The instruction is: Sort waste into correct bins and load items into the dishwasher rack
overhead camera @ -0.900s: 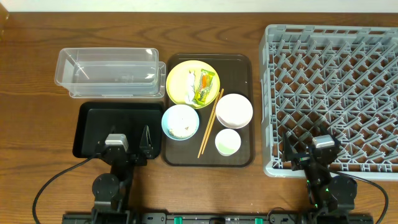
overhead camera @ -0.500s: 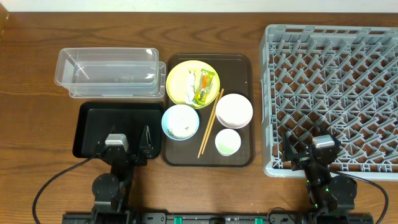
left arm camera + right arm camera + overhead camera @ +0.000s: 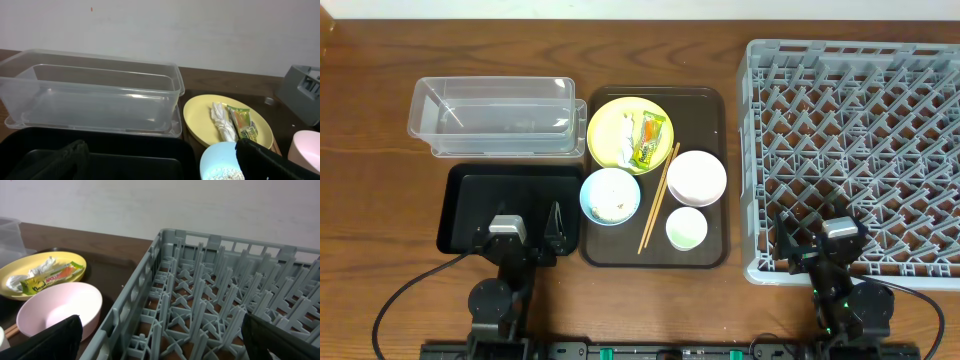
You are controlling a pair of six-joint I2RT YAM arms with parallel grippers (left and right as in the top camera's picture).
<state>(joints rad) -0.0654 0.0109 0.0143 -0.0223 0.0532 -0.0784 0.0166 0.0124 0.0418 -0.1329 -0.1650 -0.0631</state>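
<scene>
Looks like this is right at the start, nothing sorted yet as far as I can judge; everything sits on the brown serving tray [image 3: 708,252], so I'll place things off that. On the tray's far-left part is the yellow plate [image 3: 608,118], with the snack wrapper [image 3: 650,140] and the crumpled tissue [image 3: 625,147] lying on it, touching each other. Nearer on the left side is the blue bowl [image 3: 590,188] with the rice [image 3: 613,206] in it. The chopsticks [image 3: 658,200] run diagonally down the tray's middle; the white bowl [image 3: 696,177] and small cup [image 3: 686,229] sit on its right side.

The clear tub [image 3: 495,120] is just left of the tray's far half, and the black tray [image 3: 505,190] is left of its near half; both look empty. The dishwasher rack [image 3: 860,130] is right of the tray with nothing loaded.

The left hand [image 3: 518,230] hovers over the black tray's near edge, spread wide with nothing in it. The right hand [image 3: 825,238] is over the rack's near-left corner, also wide open and empty.

My guess for the next move: the left hand reaches to the plate and pinches just the wrapper. It's flat and right against the tissue, so the grip needs to be narrow and from the free side; which bin takes it I can't tell from here.
</scene>
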